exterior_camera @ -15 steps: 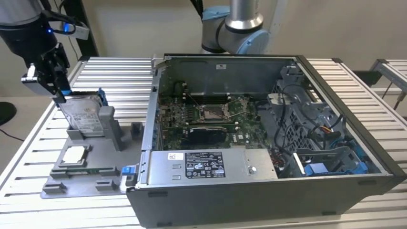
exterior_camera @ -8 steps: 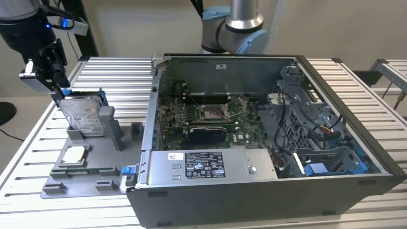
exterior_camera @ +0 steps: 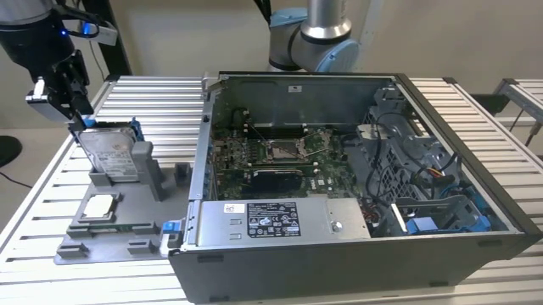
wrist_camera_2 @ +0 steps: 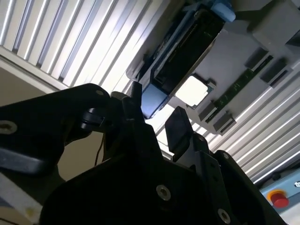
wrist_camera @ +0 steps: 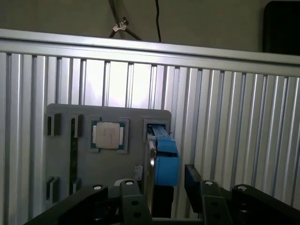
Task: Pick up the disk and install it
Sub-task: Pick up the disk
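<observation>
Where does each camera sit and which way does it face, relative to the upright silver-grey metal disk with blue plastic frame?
Exterior view: off the arm, looking down at the ribbed metal table, open grey computer case and disk; the arm and black gripper show.
First wrist view: at the wrist, looking past the open gripper at the disk and square silver processor chip.
Second wrist view: at the wrist, looking past the gripper at disk and chip from another angle.
Shared: all three show gripper, disk, chip.
</observation>
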`<state>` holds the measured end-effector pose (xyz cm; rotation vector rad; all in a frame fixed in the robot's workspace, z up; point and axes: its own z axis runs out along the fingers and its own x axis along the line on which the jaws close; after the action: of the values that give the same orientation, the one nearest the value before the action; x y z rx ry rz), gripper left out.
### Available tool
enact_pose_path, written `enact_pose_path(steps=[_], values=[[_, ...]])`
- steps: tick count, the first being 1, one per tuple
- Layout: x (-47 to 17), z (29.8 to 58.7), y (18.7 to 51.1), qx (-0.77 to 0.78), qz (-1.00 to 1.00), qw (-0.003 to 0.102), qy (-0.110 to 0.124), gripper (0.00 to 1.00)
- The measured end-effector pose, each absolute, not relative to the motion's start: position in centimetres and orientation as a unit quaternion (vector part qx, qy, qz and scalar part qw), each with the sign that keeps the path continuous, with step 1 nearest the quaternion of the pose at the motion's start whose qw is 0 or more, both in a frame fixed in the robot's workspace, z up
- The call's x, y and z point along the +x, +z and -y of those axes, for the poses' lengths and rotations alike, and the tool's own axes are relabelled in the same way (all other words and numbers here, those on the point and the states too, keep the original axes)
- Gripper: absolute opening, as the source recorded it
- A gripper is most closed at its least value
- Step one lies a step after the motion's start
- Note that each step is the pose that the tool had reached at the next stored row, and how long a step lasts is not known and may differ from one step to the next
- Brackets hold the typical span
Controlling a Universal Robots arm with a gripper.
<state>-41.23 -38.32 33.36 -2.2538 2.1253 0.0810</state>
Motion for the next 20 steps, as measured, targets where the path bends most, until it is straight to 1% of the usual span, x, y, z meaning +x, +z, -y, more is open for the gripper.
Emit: enact_pose_path(steps=[20], values=[[-41.2,38.3,29.8,-0.711,-0.702,0.022,0.026,1.00]])
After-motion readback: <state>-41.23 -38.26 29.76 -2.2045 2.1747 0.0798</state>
